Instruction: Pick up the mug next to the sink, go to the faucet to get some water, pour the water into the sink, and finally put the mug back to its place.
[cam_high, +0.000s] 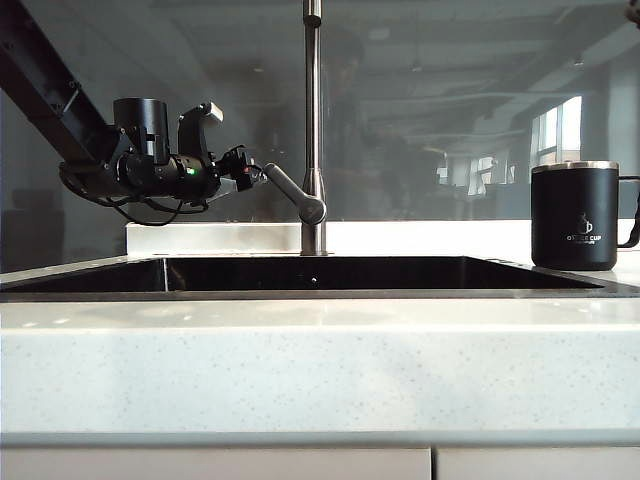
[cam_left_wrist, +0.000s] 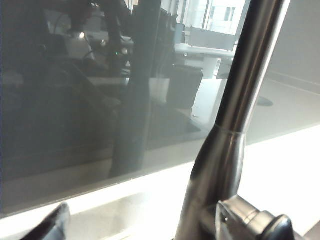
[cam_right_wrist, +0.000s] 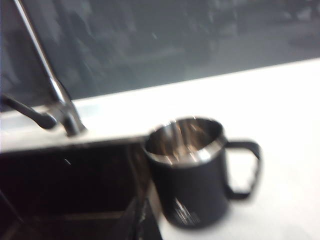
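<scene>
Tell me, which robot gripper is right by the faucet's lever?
The left gripper, left of the faucet, almost at its lever. The right gripper isn't visible; the mug stands alone.

A pale speckled tabletop (cam_high: 320, 360) runs beneath a dark glass back panel (cam_high: 450, 110), which mirrors an office ceiling and bright windows (cam_high: 560, 130). Cabinet fronts (cam_high: 215, 464) show along the bottom edge, split by a seam.
</scene>
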